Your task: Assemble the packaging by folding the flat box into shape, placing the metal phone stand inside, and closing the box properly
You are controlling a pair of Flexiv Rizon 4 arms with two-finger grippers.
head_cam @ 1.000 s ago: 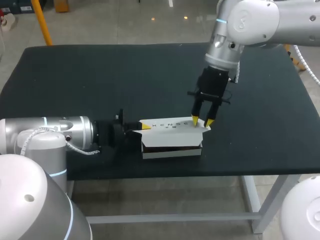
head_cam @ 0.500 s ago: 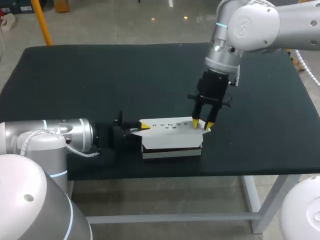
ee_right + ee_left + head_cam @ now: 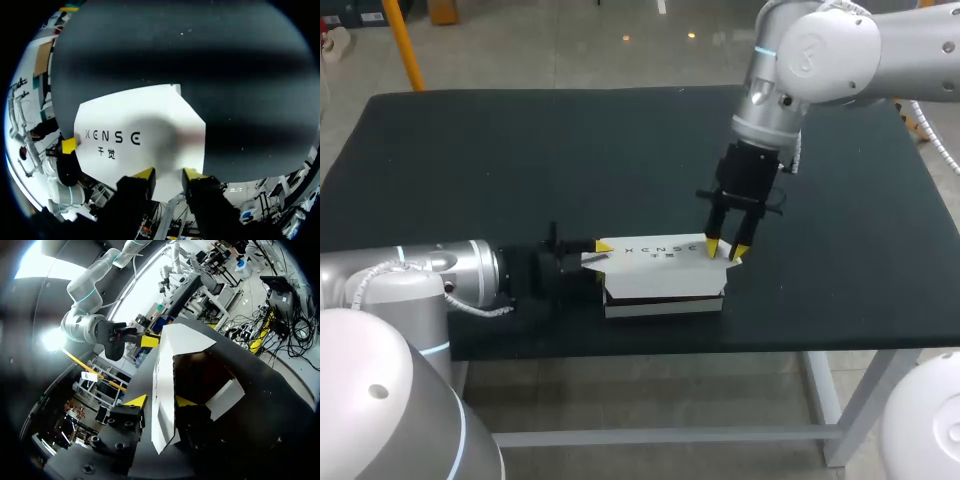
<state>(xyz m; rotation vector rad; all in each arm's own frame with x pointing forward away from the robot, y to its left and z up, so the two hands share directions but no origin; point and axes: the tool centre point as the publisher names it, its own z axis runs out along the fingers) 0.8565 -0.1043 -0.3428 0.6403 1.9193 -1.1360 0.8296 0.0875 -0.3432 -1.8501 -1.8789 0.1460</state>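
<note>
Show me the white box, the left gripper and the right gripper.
white box (image 3: 660, 274): head view, on its top panel.
left gripper (image 3: 160, 401): left wrist view, midway between its yellow tips.
right gripper (image 3: 725, 247): head view, midway between its yellow tips.

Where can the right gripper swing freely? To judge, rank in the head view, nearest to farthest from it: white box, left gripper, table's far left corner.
1. white box: its right end is at the right gripper.
2. left gripper: at the box's left end.
3. table's far left corner: far off, at the back.
</note>
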